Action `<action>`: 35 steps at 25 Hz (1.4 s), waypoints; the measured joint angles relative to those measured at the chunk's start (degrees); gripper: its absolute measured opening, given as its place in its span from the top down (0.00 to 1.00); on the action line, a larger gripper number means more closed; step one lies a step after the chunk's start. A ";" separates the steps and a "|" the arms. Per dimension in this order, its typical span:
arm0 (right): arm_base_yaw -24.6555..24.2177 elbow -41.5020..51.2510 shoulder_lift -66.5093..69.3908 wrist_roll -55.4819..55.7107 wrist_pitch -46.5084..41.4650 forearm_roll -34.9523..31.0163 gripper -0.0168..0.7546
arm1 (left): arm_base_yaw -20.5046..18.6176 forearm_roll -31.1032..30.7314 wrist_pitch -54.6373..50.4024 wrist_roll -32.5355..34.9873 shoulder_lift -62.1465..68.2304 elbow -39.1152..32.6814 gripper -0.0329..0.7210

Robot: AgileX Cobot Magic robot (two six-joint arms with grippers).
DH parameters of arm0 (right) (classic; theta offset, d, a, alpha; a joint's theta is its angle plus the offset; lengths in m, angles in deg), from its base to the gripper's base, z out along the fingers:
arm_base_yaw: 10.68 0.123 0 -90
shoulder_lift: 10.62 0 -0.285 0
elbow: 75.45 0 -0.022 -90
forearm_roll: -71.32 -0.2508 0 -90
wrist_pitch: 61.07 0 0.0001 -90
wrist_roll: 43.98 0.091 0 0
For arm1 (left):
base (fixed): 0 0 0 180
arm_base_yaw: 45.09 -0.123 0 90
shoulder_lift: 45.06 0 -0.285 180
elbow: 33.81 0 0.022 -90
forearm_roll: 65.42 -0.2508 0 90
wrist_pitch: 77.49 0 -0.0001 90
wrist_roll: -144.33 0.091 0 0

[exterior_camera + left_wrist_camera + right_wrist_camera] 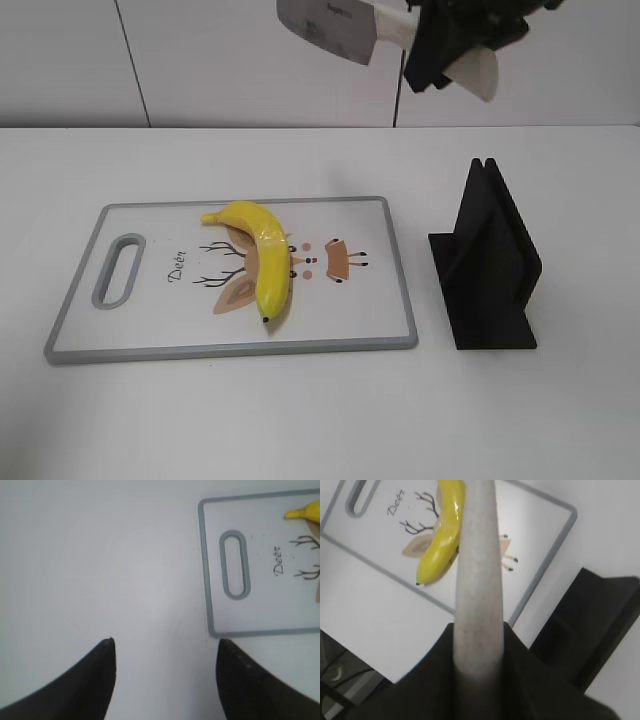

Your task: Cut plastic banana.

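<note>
The yellow plastic banana (pixel 262 260) lies on the white cutting board (pixel 150 320) with a grey rim and a deer drawing; its black tip points to the front. It also shows in the right wrist view (pixel 442 535), and its stem end in the left wrist view (pixel 303 512). My right gripper (pixel 440 45) is high at the top of the exterior view, shut on a knife with a white handle (pixel 476 580) and a grey blade (pixel 325 25). My left gripper (pixel 164 647) is open and empty over bare table, left of the board (pixel 260 620).
A black knife stand (pixel 490 265) stands on the table right of the board; it also shows in the right wrist view (pixel 590 625). The board has a handle slot (pixel 118 270) at its left end. The table's front edge shows in the right wrist view (pixel 365 665).
</note>
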 joint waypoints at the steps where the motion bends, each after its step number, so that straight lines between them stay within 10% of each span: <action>1: 0.00 3.17 -1.68 0.33 0.80 0.00 0.76 | 0.00 0.00 -0.06 0.00 -1.81 -2.36 0.17; 19: 0.00 37.14 -29.14 15.49 10.60 8.54 0.76 | 0.00 0.07 0.22 -1.05 -46.68 -36.03 0.21; 35: 0.00 47.31 -37.36 24.71 13.43 12.06 0.76 | 0.00 4.79 1.98 -1.12 -72.46 -42.86 0.27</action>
